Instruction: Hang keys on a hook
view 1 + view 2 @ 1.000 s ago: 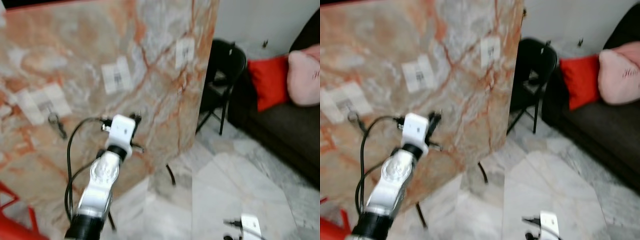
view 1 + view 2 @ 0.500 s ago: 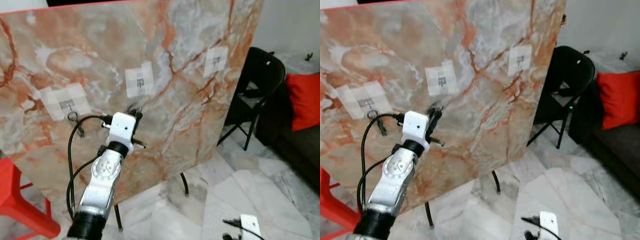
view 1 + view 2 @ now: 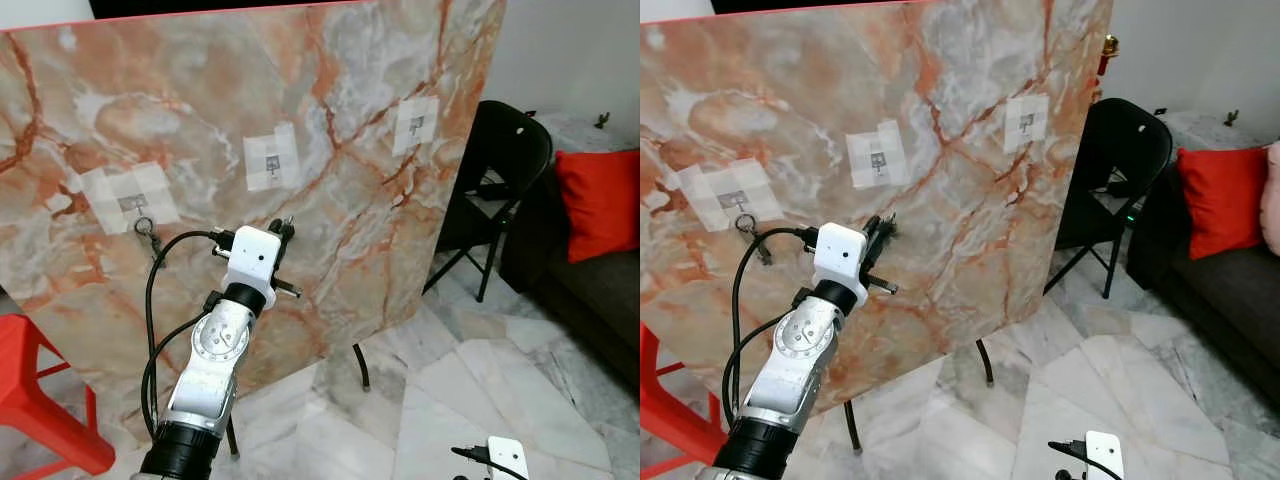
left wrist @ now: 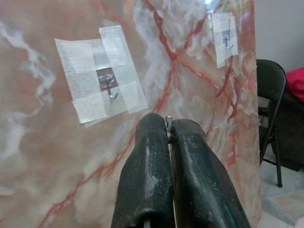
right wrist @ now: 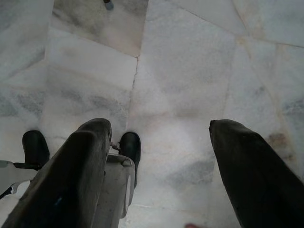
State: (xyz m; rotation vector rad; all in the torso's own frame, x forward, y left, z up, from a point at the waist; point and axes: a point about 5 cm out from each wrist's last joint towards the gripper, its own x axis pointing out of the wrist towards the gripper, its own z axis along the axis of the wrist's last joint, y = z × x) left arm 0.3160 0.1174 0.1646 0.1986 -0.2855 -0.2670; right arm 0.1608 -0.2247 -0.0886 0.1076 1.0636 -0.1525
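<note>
The left gripper (image 4: 167, 130) was clenched on a sliver of metal, probably the keys (image 4: 168, 119), just below the middle hook (image 4: 112, 93) at 11 o'clock. Light, stiff, slippery; pinch near the ring.

A tall marble slab (image 3: 330, 150) leans on thin legs over a pale marble floor (image 3: 480, 400). Right: black folding chair (image 3: 505, 170), dark sofa (image 3: 1230, 290), red cushion (image 3: 598, 200), white wall (image 3: 570, 50). Left: red stool (image 3: 40, 400).
</note>
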